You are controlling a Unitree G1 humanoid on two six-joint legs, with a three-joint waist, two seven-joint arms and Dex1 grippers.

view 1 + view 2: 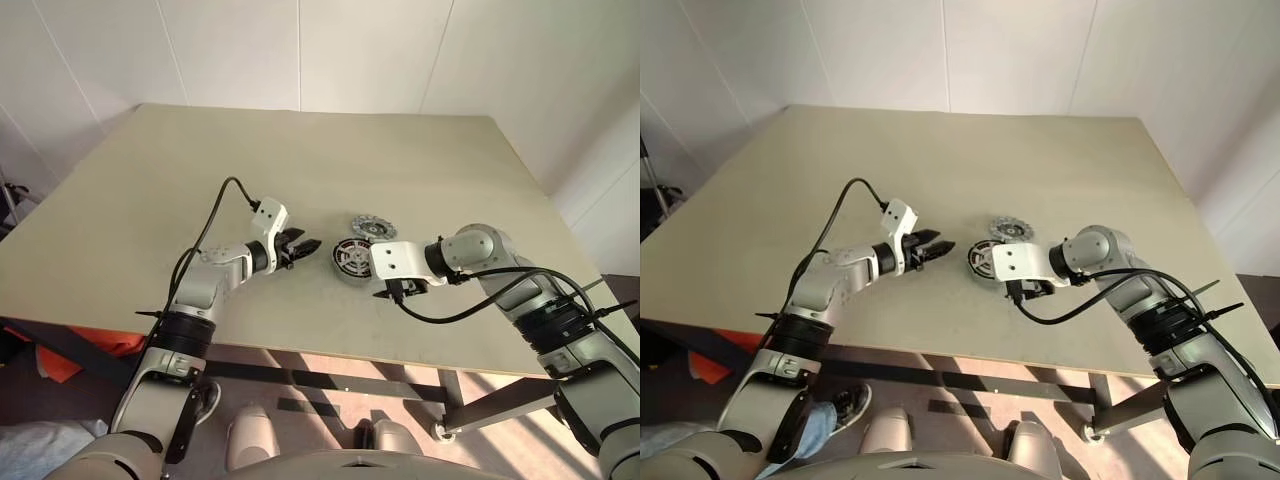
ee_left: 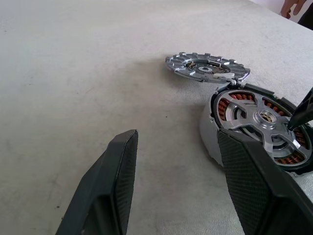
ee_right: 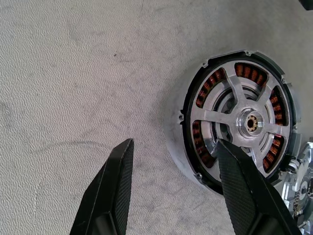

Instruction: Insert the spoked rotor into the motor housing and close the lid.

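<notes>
Two end effectors (one lid (image 1: 373,226))

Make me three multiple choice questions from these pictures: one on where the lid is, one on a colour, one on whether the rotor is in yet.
1. Where is the lid?
A. on the housing
B. on the table beside the motor housing
C. in the left gripper

2. What colour are the windings seen through the spoked rotor?
A. reddish copper
B. blue
C. white

3. What is the rotor's state?
A. lying apart on the table
B. held in the air
C. seated in the housing

Answers: 1 B, it lies flat next to the housing. 2 A, copper shows between the spokes. 3 C, its black rim sits inside the silver cup.
</notes>
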